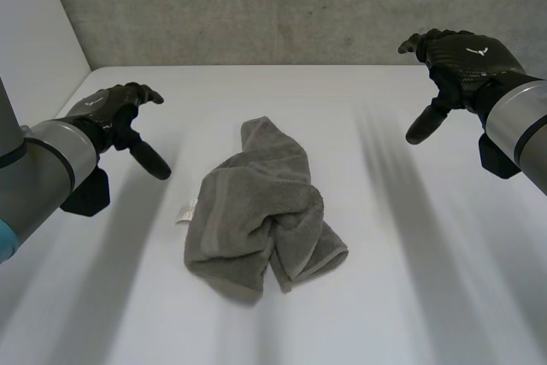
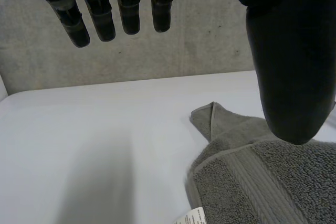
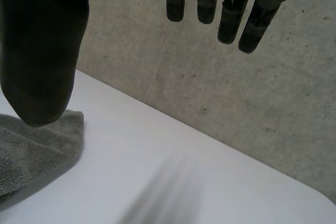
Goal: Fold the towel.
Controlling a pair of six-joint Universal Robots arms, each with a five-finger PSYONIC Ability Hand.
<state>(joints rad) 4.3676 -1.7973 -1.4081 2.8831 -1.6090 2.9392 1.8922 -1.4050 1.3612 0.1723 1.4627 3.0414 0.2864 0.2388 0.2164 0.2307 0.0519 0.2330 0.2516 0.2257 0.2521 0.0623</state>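
At the middle of the bench (image 1: 427, 297), we found the towel (image 1: 261, 211) lying crumpled. The left robot hand (image 1: 115, 113) and right robot hand (image 1: 453, 61) hovered at either side, both released, grasping nothing. We judged folding not begun; the next move called for pinching corners to spread it flat.

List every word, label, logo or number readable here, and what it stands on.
White care label on the crumpled grey terry towel: print too small to read.
Small white emblems on the backs of the black left hand and black right hand: no letters legible.
No other text.
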